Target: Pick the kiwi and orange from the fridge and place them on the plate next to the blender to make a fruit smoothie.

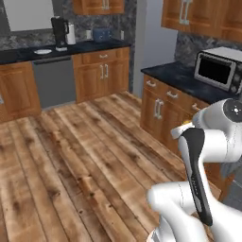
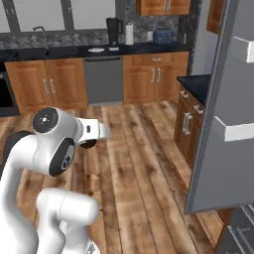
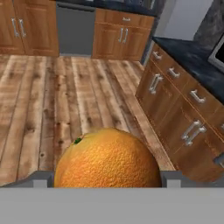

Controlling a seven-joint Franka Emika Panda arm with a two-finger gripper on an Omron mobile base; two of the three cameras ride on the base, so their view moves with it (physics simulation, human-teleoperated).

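The orange (image 3: 108, 158) sits between the finger tips of the gripper (image 3: 107, 177), which we read as clamped on it, carried above the wooden floor (image 3: 52, 96). To the right of it stands the open fridge (image 2: 218, 114) door; across the room lie the plate (image 1: 43, 51) and the blender (image 1: 59, 31) on the far counter (image 1: 71, 48). We judge the transport step under way; next, the base must reach that counter. We cannot find the kiwi.
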